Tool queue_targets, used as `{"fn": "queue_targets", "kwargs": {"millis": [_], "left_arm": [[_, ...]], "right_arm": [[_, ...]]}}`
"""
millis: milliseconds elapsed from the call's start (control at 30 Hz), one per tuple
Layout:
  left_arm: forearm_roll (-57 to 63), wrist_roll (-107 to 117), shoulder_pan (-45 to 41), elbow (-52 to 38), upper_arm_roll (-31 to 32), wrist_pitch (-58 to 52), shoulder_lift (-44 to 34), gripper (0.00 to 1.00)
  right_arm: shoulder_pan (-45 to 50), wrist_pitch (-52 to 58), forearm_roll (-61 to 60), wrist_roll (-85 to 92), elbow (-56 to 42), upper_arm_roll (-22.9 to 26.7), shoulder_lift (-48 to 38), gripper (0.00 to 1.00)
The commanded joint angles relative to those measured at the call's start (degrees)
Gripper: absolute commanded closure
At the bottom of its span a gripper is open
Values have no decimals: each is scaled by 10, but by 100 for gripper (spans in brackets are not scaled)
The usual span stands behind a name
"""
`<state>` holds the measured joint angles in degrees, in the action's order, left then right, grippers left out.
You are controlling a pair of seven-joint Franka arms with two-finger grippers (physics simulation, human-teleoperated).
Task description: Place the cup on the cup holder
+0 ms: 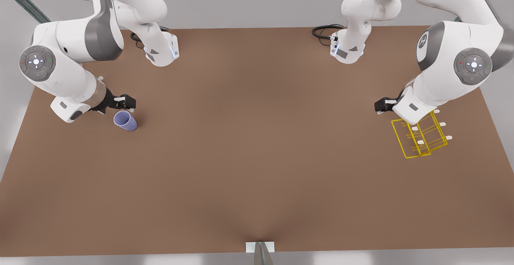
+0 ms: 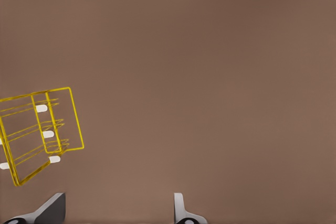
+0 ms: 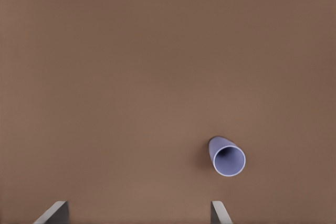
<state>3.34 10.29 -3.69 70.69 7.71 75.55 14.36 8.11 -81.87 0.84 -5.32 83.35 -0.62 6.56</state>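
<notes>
The right gripper (image 1: pixel 127 102) hangs open just beside the upright cup (image 1: pixel 125 120); the left gripper (image 1: pixel 382 105), open too, hovers near the yellow cup holder (image 1: pixel 419 136).

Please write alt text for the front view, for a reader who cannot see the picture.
A small pale lavender-blue cup stands on a brown table at the front view's left, beside the open right gripper. At the front view's right, the open left gripper hovers beside a yellow wire cup holder with white-tipped pegs.
</notes>
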Motion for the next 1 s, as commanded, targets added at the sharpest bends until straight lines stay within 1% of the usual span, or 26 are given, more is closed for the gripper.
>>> {"fn": "queue_targets", "kwargs": {"millis": [0,100,133,167,200,267,333,400,433,467,500,567,633,700,733,833,967], "left_arm": [[1,23,0,0,0,3,-1,0],[1,23,0,0,0,3,-1,0],[3,23,0,0,0,3,-1,0],[1,23,0,0,0,3,0,0],[1,23,0,0,0,3,-1,0],[1,23,0,0,0,-3,-1,0],[1,23,0,0,-1,-4,0,0],[1,23,0,1,-1,-4,0,0],[1,23,0,1,-1,-4,0,0],[2,23,0,2,-1,-6,0,0],[2,23,0,2,-1,-8,1,0],[2,24,1,2,-1,-8,1,0],[2,24,0,2,-1,-9,2,0],[2,24,0,2,-1,-9,3,0],[2,24,0,2,-1,-9,3,0],[2,24,0,2,-1,-12,3,0],[2,24,0,2,-1,-13,3,0]], "right_arm": [[0,-5,0,-11,0,0,-1,0],[0,-5,0,-14,0,1,0,0],[-1,-3,2,-8,10,11,6,0],[-4,-36,3,-7,72,12,25,0],[-12,-115,6,-7,146,12,25,0],[-15,-253,6,-5,245,12,20,0],[-27,-337,3,17,308,15,18,0],[-21,-399,1,81,354,55,17,0],[-20,-437,1,95,377,62,17,0],[-9,-452,0,116,386,79,17,0],[-6,-452,0,121,387,82,13,0],[-6,-453,1,128,417,82,-23,0],[-8,-474,0,142,436,85,-25,0],[-6,-494,0,226,454,127,-24,0],[-6,-494,0,259,452,142,-21,0],[-6,-499,1,272,440,167,-16,0],[10,-495,0,284,444,178,-16,0]]}}
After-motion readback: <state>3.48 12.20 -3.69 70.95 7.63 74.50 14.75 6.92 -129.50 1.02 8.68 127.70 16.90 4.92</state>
